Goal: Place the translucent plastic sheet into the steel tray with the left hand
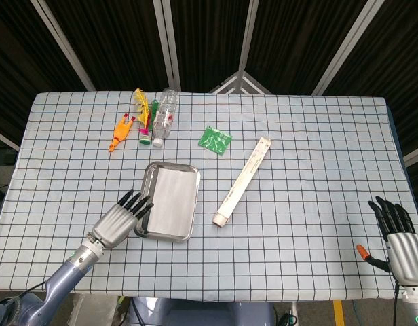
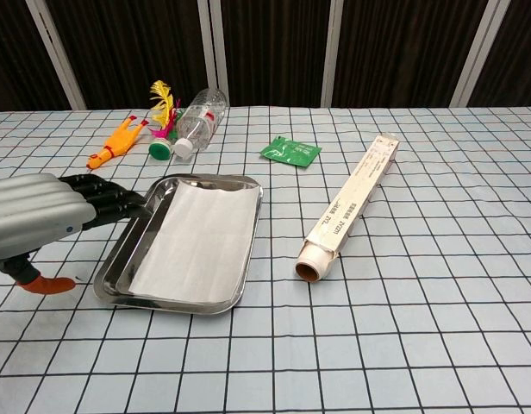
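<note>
The translucent plastic sheet [image 1: 169,199] lies flat inside the shiny rectangular steel tray [image 1: 147,178], covering most of its floor, and nothing is touching it. My left hand [image 1: 119,222] sits just off the tray's left side, low over the checked tablecloth [image 1: 311,156], and it holds nothing. Its black fingers [image 2: 106,195] are stretched out and slightly apart, pointing toward the tray's left rim, tips just beside the metal; whether they touch it, I cannot tell. From the chest view the silver back of the hand fills the left edge of the picture and the orange-tipped thumb [image 2: 43,284] hangs underneath, clear of the tray.

My right hand [image 1: 399,239] is far off at the table's near right corner, well apart from everything else. It is empty too, fingers extended upward and spread, orange thumb tip out to the side.

Just right of the tray lies a long cream cardboard box [image 1: 244,179] with a roll end showing at its near end, angled away from me. Beyond the tray there is a small green foil packet [image 1: 215,140]. At the far left sit a clear plastic bottle [image 1: 164,116] on its side, a feathered shuttlecock toy [image 1: 144,117] touching it, and an orange rubber chicken toy [image 1: 121,132] beside them.
</note>
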Controlling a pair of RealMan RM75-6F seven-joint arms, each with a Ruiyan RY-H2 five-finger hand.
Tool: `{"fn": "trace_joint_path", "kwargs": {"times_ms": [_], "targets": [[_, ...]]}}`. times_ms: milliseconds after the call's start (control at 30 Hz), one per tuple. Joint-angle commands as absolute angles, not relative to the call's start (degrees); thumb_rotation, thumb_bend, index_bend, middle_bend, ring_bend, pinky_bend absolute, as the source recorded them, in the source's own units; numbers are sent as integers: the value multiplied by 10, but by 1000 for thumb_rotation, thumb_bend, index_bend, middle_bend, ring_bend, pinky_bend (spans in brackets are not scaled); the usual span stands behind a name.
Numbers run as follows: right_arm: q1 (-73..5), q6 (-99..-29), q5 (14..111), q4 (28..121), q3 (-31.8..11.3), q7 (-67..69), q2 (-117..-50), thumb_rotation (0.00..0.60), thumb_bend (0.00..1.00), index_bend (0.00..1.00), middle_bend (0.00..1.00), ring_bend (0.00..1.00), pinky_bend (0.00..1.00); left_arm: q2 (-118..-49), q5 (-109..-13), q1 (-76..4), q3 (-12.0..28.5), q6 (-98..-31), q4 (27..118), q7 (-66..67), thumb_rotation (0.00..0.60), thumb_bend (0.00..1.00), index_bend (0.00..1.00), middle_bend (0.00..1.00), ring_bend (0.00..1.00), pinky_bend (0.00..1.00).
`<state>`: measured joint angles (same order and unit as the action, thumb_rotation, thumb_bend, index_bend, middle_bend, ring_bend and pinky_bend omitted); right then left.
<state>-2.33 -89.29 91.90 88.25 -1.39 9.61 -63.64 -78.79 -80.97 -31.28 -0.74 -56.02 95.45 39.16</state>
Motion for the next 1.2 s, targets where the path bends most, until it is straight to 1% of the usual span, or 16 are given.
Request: {"fn": "trace_joint_path", "kwargs": {"times_ms": [33,133,167,300,533,767,967,1200], "targets": [[-24,-893,920,883,-14,96,-636,600,289,0,0,0,24,-773,-791,-336,-11,-517,964,403,600,481,0,0,0,0],[-24,-894,920,883,-14,97,-636,600,290,0,0,0,24,-765,-776,-361,-10,-475,973,419,600,581,0,0,0,0],[-24,-894,920,883,-14,97,-636,600,290,0,0,0,24,-763,-766,-372,-7,-459,977,428,600,599,0,0,0,0],[-24,-893,920,883,-14,98,-636,600,289,0,0,0,24,-765,-735,-397,2,-435,989,455,600,654,0,0,0,0],[-24,-894,920,882,-14,102,-635,600,290,0,0,0,24,-791,-661,-435,9,-423,991,516,600,669,0,0,0,0],[-23,-894,919,882,-14,105,-635,600,289,0,0,0,24,-821,-583,-465,6,-448,991,572,600,677,0,0,0,0],[-23,-894,921,883,-14,106,-634,600,290,0,0,0,24,-836,-530,-487,5,-460,980,588,600,677,0,0,0,0],[-23,-894,920,882,-14,108,-634,600,289,0,0,0,24,-852,-486,-509,-9,-476,975,605,600,678,0,0,0,0]]}}
